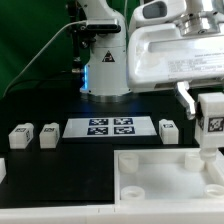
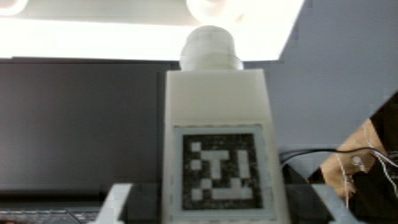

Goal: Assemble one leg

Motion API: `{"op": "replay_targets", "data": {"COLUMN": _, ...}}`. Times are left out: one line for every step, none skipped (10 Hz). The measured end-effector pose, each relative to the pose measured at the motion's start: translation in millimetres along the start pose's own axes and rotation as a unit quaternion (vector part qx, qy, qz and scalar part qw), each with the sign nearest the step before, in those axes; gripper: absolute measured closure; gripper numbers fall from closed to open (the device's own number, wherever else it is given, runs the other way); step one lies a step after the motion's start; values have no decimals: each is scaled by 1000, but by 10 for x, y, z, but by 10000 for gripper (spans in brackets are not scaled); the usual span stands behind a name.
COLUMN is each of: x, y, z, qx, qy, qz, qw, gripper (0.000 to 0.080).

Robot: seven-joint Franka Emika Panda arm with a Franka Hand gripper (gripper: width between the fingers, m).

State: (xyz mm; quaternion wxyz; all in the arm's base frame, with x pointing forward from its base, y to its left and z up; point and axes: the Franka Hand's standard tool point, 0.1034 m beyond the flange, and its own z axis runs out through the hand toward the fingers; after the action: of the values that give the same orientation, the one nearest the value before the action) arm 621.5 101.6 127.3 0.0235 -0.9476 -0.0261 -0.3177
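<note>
My gripper (image 1: 204,104) is shut on one leg (image 1: 212,120), a white block with a black-and-white tag. I hold it upright at the exterior view's right, over the far right corner of the large white panel (image 1: 150,178). Its lower end is at the panel's rim; I cannot tell whether it touches. In the wrist view the leg (image 2: 221,120) fills the middle, its round peg end pointing away, and my gripper (image 2: 217,206) clamps it between two fingers (image 2: 125,200). Three loose legs lie on the table: two (image 1: 22,134) (image 1: 49,133) on the exterior view's left, one (image 1: 168,130) beside the marker board.
The marker board (image 1: 110,127) lies flat behind the panel. The robot's base (image 1: 105,70) stands at the back. Another small white part (image 1: 3,170) shows at the exterior view's left edge. Cables (image 2: 356,165) show at the wrist view's side.
</note>
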Motion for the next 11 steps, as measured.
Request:
{"op": "replay_targets", "data": {"x": -24, "y": 23, "z": 68, "qx": -2, "qy": 2, "qz": 1, "qw": 1000, "gripper": 506}}
{"op": "replay_targets", "data": {"x": -57, "y": -9, "z": 127, "qx": -1, "qy": 1, "qz": -1, "qw": 1000, "gripper": 506}}
{"op": "replay_targets", "data": {"x": -83, "y": -10, "z": 182, "qx": -1, "qy": -2, "qz": -1, "qw": 1000, "gripper": 506}}
{"op": "replay_targets", "data": {"x": -82, "y": -13, "z": 233, "qx": -1, "qy": -2, "qz": -1, "qw": 1000, "gripper": 506}}
{"op": "replay_targets", "data": {"x": -98, "y": -50, "z": 267, "qx": 1, "qy": -4, "qz": -2, "qw": 1000, "gripper": 506}}
{"op": "replay_targets", "data": {"x": -123, "y": -92, "z": 280, "qx": 3, "qy": -6, "qz": -3, "qw": 1000, "gripper": 506}}
{"op": "replay_targets", "data": {"x": -150, "y": -101, "z": 296, "qx": 4, "qy": -8, "qz": -4, "qw": 1000, "gripper": 506}}
{"op": "replay_targets", "data": {"x": -189, "y": -121, "z": 320, "qx": 5, "qy": -10, "qz": -5, "qw": 1000, "gripper": 506}}
{"op": "replay_targets", "data": {"x": -194, "y": -143, "z": 328, "qx": 6, "qy": -8, "qz": -6, "qw": 1000, "gripper": 506}}
{"op": "replay_targets", "data": {"x": -193, "y": -142, "z": 332, "qx": 6, "qy": -6, "qz": -6, "qw": 1000, "gripper": 506}}
{"op": "replay_targets", "data": {"x": -201, "y": -147, "z": 341, "qx": 6, "qy": -7, "qz": -6, "qw": 1000, "gripper": 506}}
